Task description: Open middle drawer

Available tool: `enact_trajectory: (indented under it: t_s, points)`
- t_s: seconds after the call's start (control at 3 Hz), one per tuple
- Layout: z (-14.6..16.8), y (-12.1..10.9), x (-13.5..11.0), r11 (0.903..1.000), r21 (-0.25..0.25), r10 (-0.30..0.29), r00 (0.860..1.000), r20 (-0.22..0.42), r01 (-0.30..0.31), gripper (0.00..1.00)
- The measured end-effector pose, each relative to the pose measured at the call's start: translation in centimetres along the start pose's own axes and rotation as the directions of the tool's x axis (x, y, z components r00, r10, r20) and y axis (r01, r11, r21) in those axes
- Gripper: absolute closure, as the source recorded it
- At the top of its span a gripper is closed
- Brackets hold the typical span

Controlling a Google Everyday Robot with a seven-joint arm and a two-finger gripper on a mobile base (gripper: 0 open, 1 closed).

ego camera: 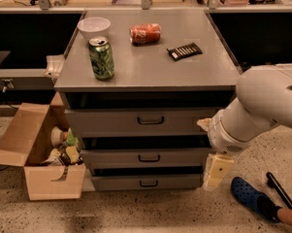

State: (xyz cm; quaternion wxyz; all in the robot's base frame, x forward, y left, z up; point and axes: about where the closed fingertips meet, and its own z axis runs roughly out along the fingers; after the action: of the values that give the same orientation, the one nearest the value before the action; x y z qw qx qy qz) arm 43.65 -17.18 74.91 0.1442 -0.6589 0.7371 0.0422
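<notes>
The grey cabinet (145, 72) has three drawer fronts. The middle drawer (116, 158) is the medium one, with a small dark loop handle (149, 158) at its centre; it sits between the tall top drawer (102, 123) and the slim bottom drawer (116, 182). My white arm (262, 106) reaches in from the right. The cream-coloured gripper (217, 171) hangs down in front of the cabinet's lower right corner, to the right of the middle drawer's handle and apart from it.
On the cabinet top stand a green can (101, 58) and a white bowl (94, 26), with a red can (145, 33) on its side and a dark flat bar (184, 51). An open cardboard box (39, 154) of items sits on the floor at left. A person's blue shoe (250, 195) is at lower right.
</notes>
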Motion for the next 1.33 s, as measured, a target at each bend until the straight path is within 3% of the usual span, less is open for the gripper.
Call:
enact_trajectory:
  t_s: [0.33, 0.67, 1.0, 1.33]
  points:
    - [0.4, 0.0, 0.1, 1.0000, -0.001, 0.001, 1.000, -0.002, -0.001, 0.00]
    - [6.4, -0.2, 2.7, 0.9998, -0.008, 0.018, 0.999, -0.046, -0.019, 0.00]
    - [15.7, -0.3, 6.2, 0.9995, -0.030, 0.003, 0.999, -0.050, -0.004, 0.00]
    - [21.4, -0.4, 7.4, 0.9982, -0.058, -0.016, 0.999, -0.034, 0.014, 0.00]
